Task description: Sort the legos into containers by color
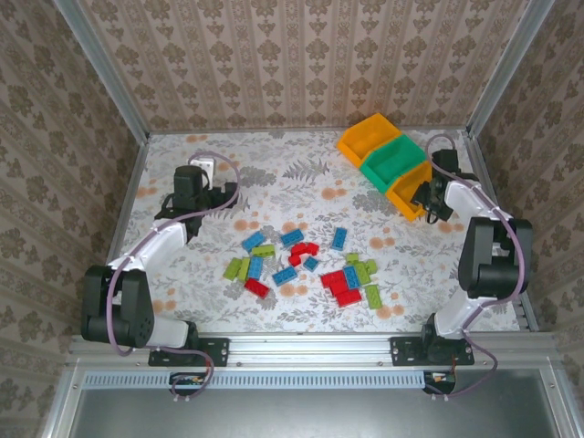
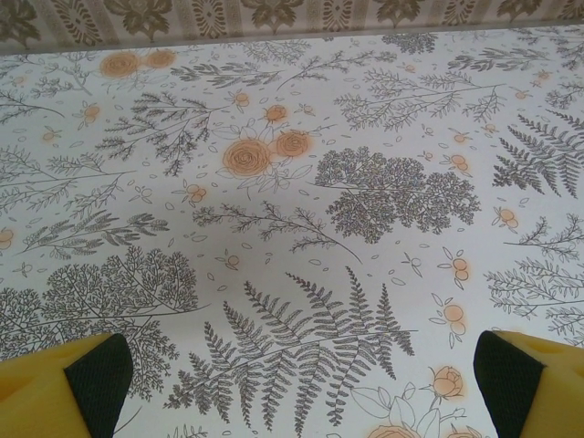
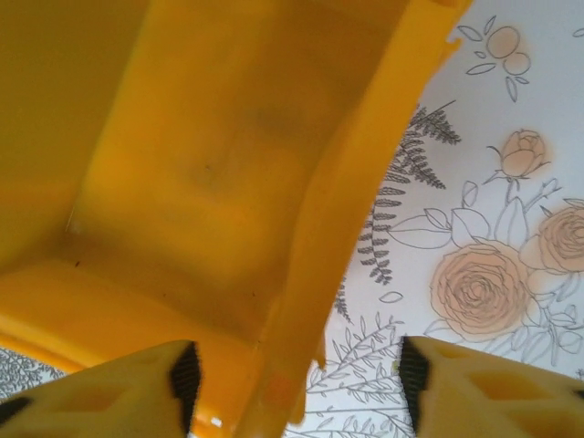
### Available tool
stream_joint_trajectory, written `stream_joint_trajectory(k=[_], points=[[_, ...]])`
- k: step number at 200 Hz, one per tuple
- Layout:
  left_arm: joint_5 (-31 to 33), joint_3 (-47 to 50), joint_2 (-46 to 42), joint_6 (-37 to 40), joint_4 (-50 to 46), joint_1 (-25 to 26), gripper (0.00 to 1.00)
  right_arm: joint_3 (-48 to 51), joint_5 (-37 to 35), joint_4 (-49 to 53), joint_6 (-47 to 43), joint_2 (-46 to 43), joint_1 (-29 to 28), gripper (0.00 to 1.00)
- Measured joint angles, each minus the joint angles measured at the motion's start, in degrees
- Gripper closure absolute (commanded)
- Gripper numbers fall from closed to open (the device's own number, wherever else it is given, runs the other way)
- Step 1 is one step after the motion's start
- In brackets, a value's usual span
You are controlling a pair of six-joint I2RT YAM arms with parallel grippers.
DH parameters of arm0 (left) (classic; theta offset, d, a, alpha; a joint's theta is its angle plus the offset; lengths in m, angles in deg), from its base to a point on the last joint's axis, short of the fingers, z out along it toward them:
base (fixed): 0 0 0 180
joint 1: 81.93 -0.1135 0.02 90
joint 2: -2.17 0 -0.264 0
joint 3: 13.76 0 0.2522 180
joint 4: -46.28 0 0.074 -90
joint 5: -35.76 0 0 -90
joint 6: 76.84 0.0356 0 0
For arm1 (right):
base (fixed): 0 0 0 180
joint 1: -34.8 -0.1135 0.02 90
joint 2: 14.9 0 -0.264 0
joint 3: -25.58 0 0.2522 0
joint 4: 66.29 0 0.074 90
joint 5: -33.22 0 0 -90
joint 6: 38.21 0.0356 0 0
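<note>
Red, blue and lime green legos lie scattered mid-table. Three containers stand in a row at the back right: an orange bin, a green bin and a nearer orange bin. My right gripper straddles the nearer orange bin's side wall; its jaws are open, one finger inside the bin, the other outside with a gap to the wall. That bin looks empty inside. My left gripper hovers open over bare floral cloth at the back left.
The legos sit between the two arms, nearer the front edge. Metal frame posts and patterned walls bound the table on three sides. Floral cloth lies open between the bricks and the bins.
</note>
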Motion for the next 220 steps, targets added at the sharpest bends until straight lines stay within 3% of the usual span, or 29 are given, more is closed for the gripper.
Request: stream_joint_trajectory(k=[60, 107, 167, 220], points=[[0.7, 0.4, -0.3, 0.0, 0.0, 0.0, 0.00, -0.3, 0.3, 0.5, -0.2, 1.2, 0.0, 0.75], [0.9, 0.4, -0.3, 0.0, 0.0, 0.0, 0.00, -0.1, -0.3, 0.6, -3.0, 0.6, 0.1, 0.87], [0.9, 0.4, -0.3, -0.5, 0.0, 0.0, 0.00, 1.4, 1.1, -0.5, -7.9, -0.7, -4.4, 0.88], [1.1, 1.1, -0.7, -1.3, -0.4, 0.1, 0.00, 1.2, 2.8, -2.4, -13.4, -0.5, -13.3, 0.87]])
